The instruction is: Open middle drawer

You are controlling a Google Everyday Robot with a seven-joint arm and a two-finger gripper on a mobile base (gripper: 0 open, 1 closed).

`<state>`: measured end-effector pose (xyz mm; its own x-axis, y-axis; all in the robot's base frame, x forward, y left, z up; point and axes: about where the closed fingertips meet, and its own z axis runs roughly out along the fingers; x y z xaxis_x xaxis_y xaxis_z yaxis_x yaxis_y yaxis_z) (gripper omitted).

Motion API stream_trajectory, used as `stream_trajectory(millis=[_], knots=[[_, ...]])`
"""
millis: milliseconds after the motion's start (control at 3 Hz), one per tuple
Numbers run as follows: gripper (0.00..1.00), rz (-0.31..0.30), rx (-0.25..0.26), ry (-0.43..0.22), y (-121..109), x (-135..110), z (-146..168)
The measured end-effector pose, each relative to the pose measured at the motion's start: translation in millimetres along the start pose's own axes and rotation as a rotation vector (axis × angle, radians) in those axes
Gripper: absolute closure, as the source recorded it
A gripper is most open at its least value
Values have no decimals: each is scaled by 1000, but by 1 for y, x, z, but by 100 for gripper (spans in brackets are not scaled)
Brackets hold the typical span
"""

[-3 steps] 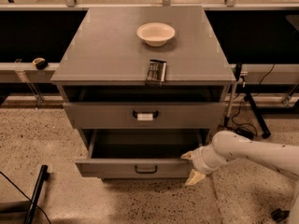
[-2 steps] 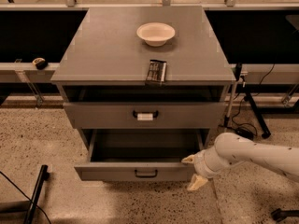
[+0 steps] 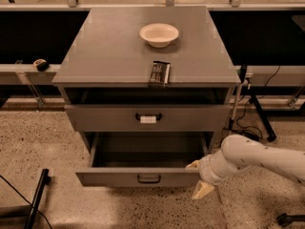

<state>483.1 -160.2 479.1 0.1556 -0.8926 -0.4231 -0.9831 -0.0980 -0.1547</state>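
Robot lab: speckled floor [image 3: 43, 142], loose cables [image 3: 244, 128] at 3 o'clock; gripper [image 3: 196, 179] at 4 o'clock beside the middle drawer [image 3: 114, 177].

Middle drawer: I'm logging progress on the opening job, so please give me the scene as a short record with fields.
middle drawer: pulled out well beyond the drawer above; nothing visible inside
gripper: at the right end of the middle drawer's front
arm: comes in from the right, low beside the cabinet
top drawer: white label at its handle
cabinet top: bowl towards the back, dark packet near the front edge
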Motion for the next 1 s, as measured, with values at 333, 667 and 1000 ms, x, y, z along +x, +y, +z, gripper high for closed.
stream_trajectory(millis=[333, 667, 1000], knots=[[37, -23, 34, -13, -37, -18, -2], [60, -27, 66, -23, -69, -26, 1], [79, 7, 99, -31, -100, -22, 12]])
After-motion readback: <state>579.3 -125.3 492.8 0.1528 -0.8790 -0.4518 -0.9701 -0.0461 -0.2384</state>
